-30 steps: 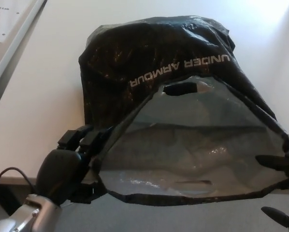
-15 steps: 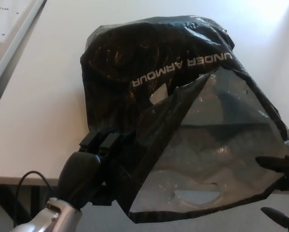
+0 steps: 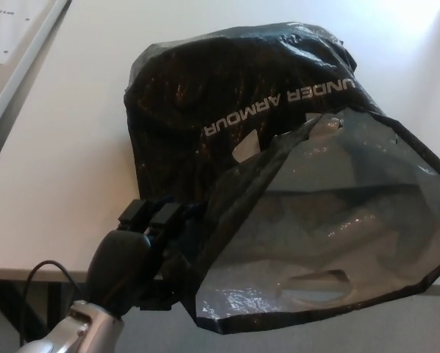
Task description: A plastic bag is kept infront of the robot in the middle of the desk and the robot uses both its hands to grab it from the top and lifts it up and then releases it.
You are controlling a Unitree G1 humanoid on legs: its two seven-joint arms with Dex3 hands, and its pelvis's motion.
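Observation:
A black plastic bag [image 3: 235,95] with white UNDER ARMOUR lettering stands on the white desk [image 3: 65,162]. Its shiny top part [image 3: 330,235] is pulled toward me and spread wide over the desk's front edge, with a handle cut-out [image 3: 319,283] showing. My left hand [image 3: 139,246] is at the lower left, its fingers [image 3: 154,215] shut on the bag's left rim. My right hand does not show; the spread plastic covers the right edge where it was.
A sheet of paper [image 3: 3,29] lies at the far left corner beside a pale strip along the desk's left side. A black cable [image 3: 40,272] loops below my left wrist. The desk's front edge runs just under the bag.
The bag's top has spread further right and forward, now covering the spot where my right hand's fingers showed. My left hand has hardly moved since half a second ago.

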